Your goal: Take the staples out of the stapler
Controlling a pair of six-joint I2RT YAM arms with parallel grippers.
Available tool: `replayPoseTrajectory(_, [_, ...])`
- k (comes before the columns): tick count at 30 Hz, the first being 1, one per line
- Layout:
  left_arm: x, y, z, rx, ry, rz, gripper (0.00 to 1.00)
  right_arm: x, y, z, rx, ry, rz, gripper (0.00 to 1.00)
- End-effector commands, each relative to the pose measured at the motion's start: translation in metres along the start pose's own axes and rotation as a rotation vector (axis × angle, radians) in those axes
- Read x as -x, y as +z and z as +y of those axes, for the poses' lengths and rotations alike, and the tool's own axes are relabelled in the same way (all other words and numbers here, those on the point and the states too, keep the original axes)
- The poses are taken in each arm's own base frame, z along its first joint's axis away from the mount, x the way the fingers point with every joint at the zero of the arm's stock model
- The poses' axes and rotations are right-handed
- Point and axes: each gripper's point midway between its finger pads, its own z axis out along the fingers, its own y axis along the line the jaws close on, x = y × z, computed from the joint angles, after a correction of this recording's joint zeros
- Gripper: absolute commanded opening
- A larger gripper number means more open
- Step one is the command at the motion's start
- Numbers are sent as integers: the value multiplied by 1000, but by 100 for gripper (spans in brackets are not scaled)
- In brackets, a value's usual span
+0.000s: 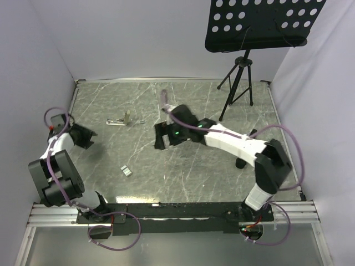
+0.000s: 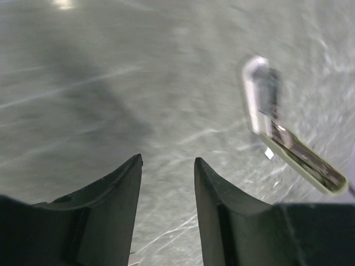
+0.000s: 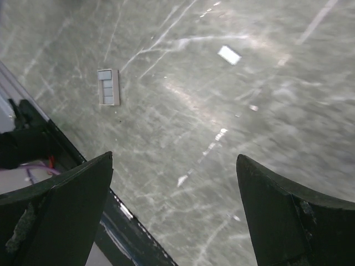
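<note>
The stapler point(image 1: 118, 120) lies unfolded on the marbled table at the back left, one arm flat and one standing up. In the left wrist view the stapler point(image 2: 277, 133) is to the right of the fingers, its silvery channel showing; whether staples sit in it I cannot tell. My left gripper point(image 1: 89, 137) hovers left of it and well apart. Seen from the wrist, the left gripper point(image 2: 166, 159) is partly open with only table between the fingers. My right gripper point(image 1: 158, 137) is right of the stapler. The right gripper point(image 3: 175, 156) is wide open and holds nothing.
A small grey ridged block point(image 1: 126, 170) point(image 3: 108, 87) lies nearer the front edge. A tiny white scrap point(image 3: 229, 55) lies on the table. A black music stand point(image 1: 260, 22) on a tripod point(image 1: 238, 83) stands at the back right. White walls enclose the table.
</note>
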Motion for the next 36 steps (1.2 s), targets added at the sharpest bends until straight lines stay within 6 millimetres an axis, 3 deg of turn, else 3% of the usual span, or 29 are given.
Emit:
replayPoseTrajectory(1, [1,-3,24,-9,-171,13,46,4,32,26,-79,-35,-4,98])
replayPoseTrajectory(3, [4,-2,40,64,-179,-22,46,-5,46,47,-58,-60,13,97])
replayPoseTrajectory(7, [16,-9,73,203,-260,-110,46,-11,80,69,-81,-90,29,96])
replayPoseTrajectory(9, [19,-13,73,193,-267,-122,45,-16,90,74,-99,-105,42,96])
replayPoseTrajectory(11, [12,-15,67,159,-268,-91,43,-22,103,83,-95,-108,53,96])
replayPoseTrajectory(14, [-17,-14,69,122,-308,-3,39,-25,111,88,-82,-75,39,95])
replayPoseTrajectory(19, [-59,-14,94,219,-343,80,29,-21,100,78,-114,-69,5,96])
replayPoseTrajectory(23, [-82,-25,110,326,-359,100,1,-17,85,65,-117,-43,-26,96])
replayPoseTrajectory(30, [-144,-44,106,330,-335,210,1,-11,57,31,-136,3,-79,97])
replayPoseTrajectory(36, [-155,-64,99,323,-315,184,1,-8,40,15,-127,24,-113,98])
